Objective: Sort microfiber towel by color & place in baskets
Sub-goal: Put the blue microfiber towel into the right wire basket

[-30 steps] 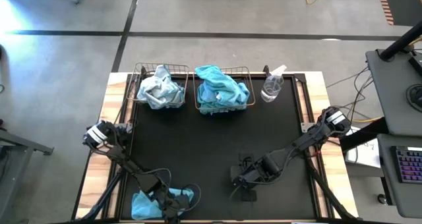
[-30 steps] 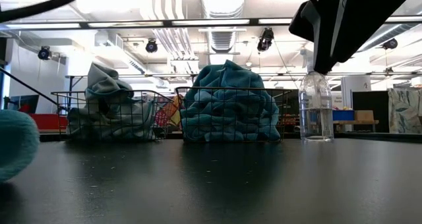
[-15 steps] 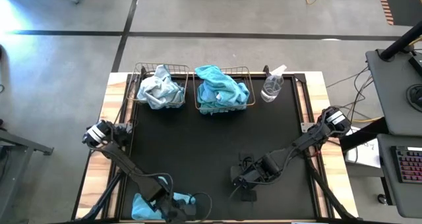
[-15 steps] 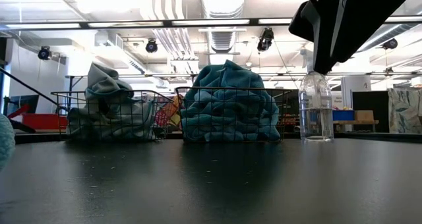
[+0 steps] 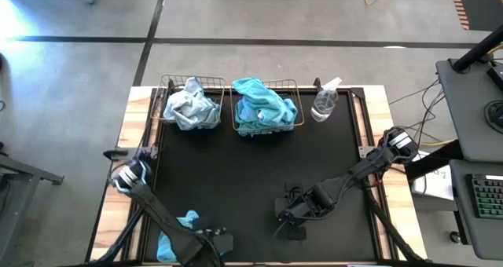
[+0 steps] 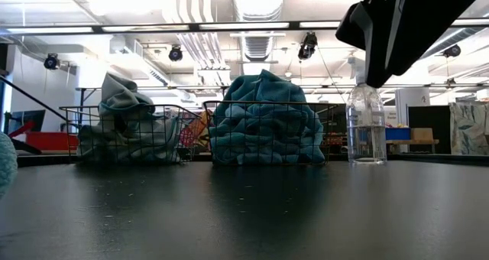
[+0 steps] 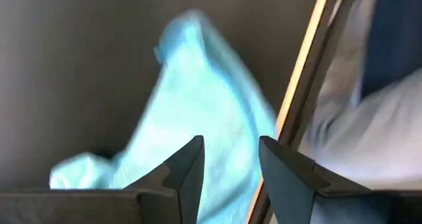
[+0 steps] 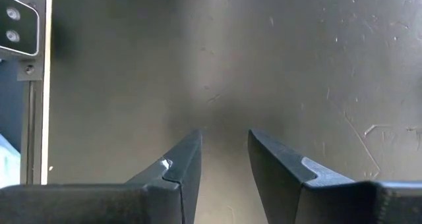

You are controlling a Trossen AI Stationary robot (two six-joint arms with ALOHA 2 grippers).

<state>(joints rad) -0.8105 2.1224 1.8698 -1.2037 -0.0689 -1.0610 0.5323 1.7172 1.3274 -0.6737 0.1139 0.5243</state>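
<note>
A turquoise microfiber towel (image 5: 174,239) lies bunched on the black table top at the near left corner; only a sliver (image 6: 4,164) shows in the low view. My left gripper (image 5: 211,243) hangs above it, pointing down. Its fingers are open (image 7: 231,151), and the towel (image 7: 191,105) shows below and between them. The left basket (image 5: 167,85) at the far edge holds pale towels (image 5: 190,106). The right basket (image 5: 292,86) holds turquoise towels (image 5: 263,106). My right gripper (image 5: 283,214) waits open (image 8: 224,141) over bare table near the front middle.
A clear spray bottle (image 5: 324,102) stands right of the baskets at the far edge. The table's wooden side strip (image 7: 303,79) runs close beside the towel. The black surface (image 5: 251,173) between the baskets and the arms lies bare.
My left gripper has risen from beside the turquoise towel and tipped until it points straight down. The towel has drawn in toward the table's left edge. It filled the low view's left side a second ago and now shows there only as a sliver.
</note>
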